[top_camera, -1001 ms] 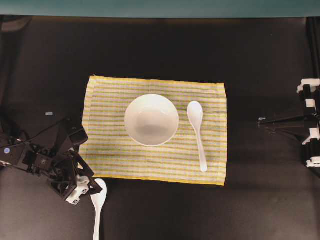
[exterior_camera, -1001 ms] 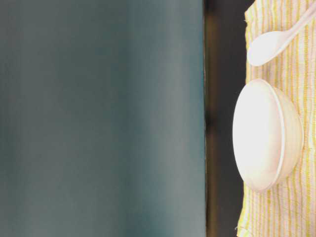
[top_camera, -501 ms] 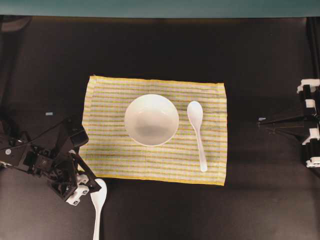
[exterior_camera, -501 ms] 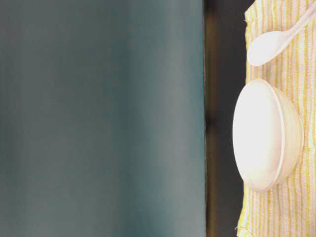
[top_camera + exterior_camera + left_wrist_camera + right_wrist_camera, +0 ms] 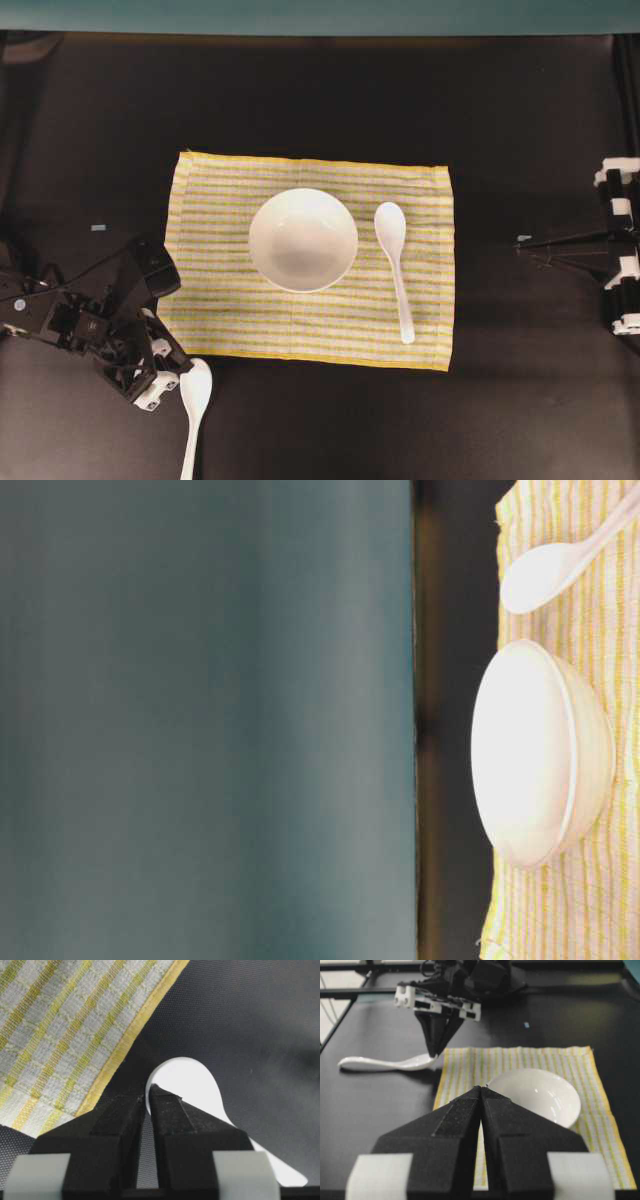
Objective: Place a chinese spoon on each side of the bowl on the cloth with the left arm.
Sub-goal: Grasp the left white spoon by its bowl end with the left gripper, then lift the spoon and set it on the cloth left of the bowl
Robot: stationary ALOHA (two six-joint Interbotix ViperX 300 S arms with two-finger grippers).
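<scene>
With one white ceramic spoon (image 5: 393, 262) already lying right of the round white bowl (image 5: 303, 239) on the striped yellow cloth (image 5: 230, 320), the left pincer (image 5: 148, 1091) clamps the second spoon's (image 5: 193, 400) rim on the dark surface (image 5: 500, 420). Next, I'd judge: lift, carry leftward of the bowl.

1. The bench (image 5: 330, 110) is matte black with a fine woven texture.
2. A teal wall (image 5: 320, 15) runs along the bench's far edge.
3. A small pale tag (image 5: 98, 228) lies on the bench.
</scene>
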